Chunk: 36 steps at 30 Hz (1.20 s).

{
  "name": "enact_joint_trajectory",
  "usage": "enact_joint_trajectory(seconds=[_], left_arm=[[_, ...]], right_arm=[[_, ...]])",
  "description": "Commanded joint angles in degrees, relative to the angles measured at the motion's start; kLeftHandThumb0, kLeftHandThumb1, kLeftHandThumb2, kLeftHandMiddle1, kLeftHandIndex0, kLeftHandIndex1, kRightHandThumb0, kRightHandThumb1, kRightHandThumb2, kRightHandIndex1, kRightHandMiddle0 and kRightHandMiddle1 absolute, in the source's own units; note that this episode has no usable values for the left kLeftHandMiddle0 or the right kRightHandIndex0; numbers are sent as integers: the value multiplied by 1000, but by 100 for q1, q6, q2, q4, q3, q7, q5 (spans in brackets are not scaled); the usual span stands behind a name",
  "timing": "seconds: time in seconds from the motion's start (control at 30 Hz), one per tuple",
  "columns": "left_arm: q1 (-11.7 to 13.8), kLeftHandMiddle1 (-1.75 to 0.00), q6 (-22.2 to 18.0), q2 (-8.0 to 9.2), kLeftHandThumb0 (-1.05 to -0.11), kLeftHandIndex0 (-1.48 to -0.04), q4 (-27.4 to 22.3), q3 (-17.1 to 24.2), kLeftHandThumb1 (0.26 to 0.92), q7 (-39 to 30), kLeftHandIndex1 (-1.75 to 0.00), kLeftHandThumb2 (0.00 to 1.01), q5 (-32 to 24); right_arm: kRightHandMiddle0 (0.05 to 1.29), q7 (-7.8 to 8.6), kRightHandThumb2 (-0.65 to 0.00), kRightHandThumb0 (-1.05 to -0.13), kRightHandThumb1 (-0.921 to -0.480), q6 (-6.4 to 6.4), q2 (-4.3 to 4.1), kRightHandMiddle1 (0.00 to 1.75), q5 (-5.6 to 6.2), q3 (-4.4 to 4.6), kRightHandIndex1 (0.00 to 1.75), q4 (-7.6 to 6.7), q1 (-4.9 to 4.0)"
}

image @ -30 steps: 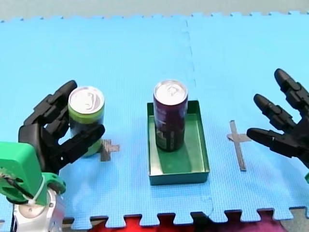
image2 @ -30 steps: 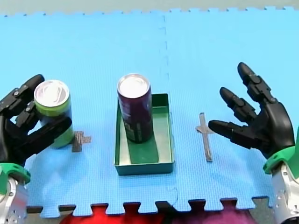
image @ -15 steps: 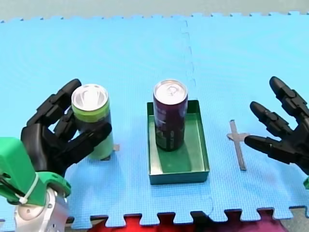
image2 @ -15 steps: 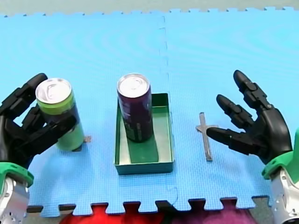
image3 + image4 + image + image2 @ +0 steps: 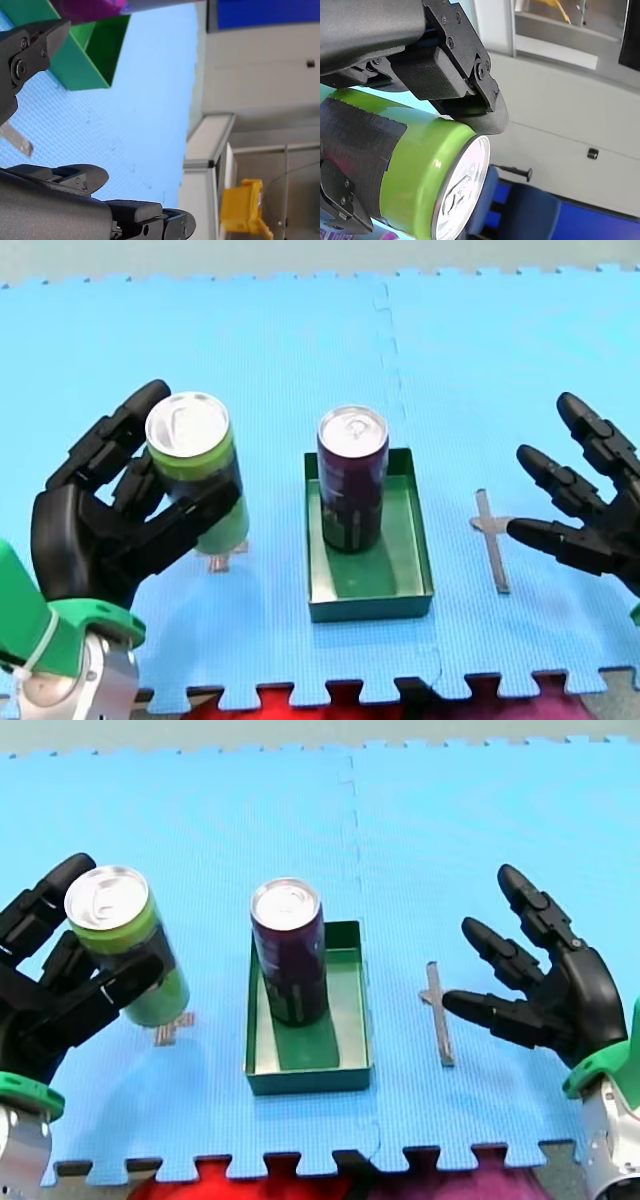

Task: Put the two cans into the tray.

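My left hand (image 5: 125,500) is shut on a green can (image 5: 195,475) with a black band, holding it tilted and lifted off the mat, left of the tray. The second wrist view shows that same green can (image 5: 427,175) close up between the black fingers (image 5: 465,95). A purple can (image 5: 352,478) stands upright in the far end of the green tray (image 5: 420,570) at the middle of the mat. My right hand (image 5: 585,510) hovers to the right of the tray and holds nothing.
A blue foam mat (image 5: 300,340) covers the surface, with a seam running back from the tray. A grey tape cross (image 5: 492,538) lies right of the tray, another tape mark (image 5: 218,562) sits under the lifted can. The mat's jagged front edge (image 5: 330,695) is near.
My left hand has lifted the green can off its tape mark and carried it up and slightly toward the tray, tilting it. The right hand has stayed in about the same place.
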Motion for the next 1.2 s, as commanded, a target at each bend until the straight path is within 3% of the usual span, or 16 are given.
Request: enact_joint_trajectory(seconds=[0.0,0.2,0.5,1.17], left_arm=[[18,0,-44,-44,-382,-1285,-118,-25,748,-73,0,1,-52],[87,0,27,-165,-382,-1280,-379,-128,749,-56,0,1,-24],[132,0,188,-179,-383,-1277,-688,-207,751,-43,0,1,21],[157,-1,176,-357,-390,-1281,-949,-553,745,15,-1,0,339]], right_arm=[[219,1,-2,-682,-639,-44,-5,1,-14,-8,0,27,-7],[223,21,-2,-688,-641,-53,11,2,-13,-21,1,67,-28],[226,36,-1,-695,-643,-54,17,1,-16,-39,0,99,-44],[234,-19,0,-696,-646,24,34,1,-32,-24,0,14,-42]])
